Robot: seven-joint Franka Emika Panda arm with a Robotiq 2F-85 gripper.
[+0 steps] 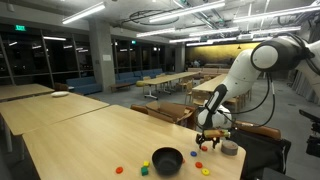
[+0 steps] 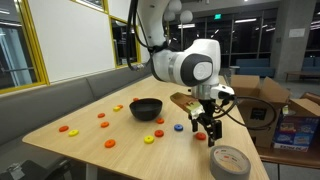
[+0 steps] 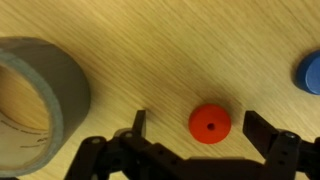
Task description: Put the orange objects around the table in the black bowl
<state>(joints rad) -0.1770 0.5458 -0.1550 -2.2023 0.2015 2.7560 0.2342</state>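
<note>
In the wrist view a small round orange piece (image 3: 210,123) with a centre hole lies on the pale wood table (image 3: 150,50), between the spread fingers of my gripper (image 3: 200,128). The gripper is open and touches nothing. In both exterior views it hangs low over the table's end (image 1: 210,140) (image 2: 205,128). The black bowl (image 1: 167,160) (image 2: 146,108) stands a short way off. More orange pieces (image 2: 102,116) (image 2: 110,144) (image 2: 65,129) lie scattered beyond and beside the bowl, and another orange piece (image 1: 203,168) lies near it.
A grey tape roll (image 3: 35,100) (image 2: 229,162) lies close beside the gripper. A small blue piece (image 3: 310,73) (image 2: 179,127) sits on the other side. A green-yellow block (image 1: 144,167) lies near the bowl. Cardboard boxes (image 2: 262,98) stand past the table's end.
</note>
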